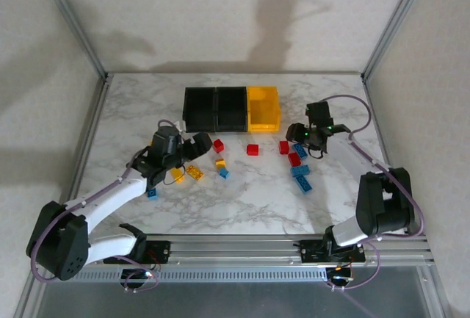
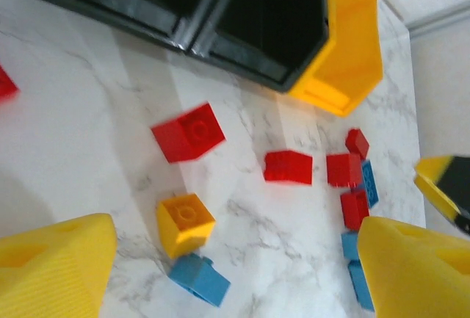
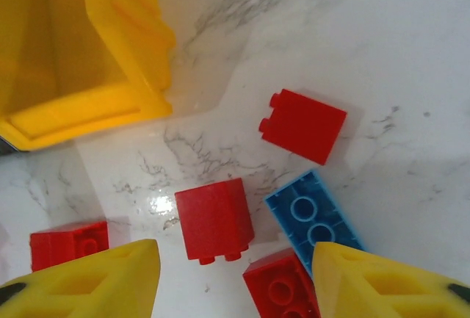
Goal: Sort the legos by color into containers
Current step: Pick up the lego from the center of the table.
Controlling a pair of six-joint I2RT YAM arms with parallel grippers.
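The containers stand in a row at the back: two black bins (image 1: 214, 109) and a yellow bin (image 1: 263, 109). Red, blue and yellow legos lie scattered on the marble table (image 1: 242, 200). My left gripper (image 1: 194, 149) hovers open over a yellow lego (image 2: 183, 222) and a blue lego (image 2: 198, 280), both lying nearer its left finger and untouched. My right gripper (image 1: 299, 136) is open low over a cluster; a red lego (image 3: 213, 219) and another red lego (image 3: 279, 288) lie between its yellow fingers (image 3: 88, 281), and a blue lego (image 3: 312, 219) sits by the right finger.
More red legos (image 2: 189, 132) lie loose in front of the bins. The yellow bin's corner (image 3: 81, 46) is close to the upper left of my right gripper. Two yellow legos (image 1: 194, 172) and a blue one (image 1: 152, 193) lie near my left arm.
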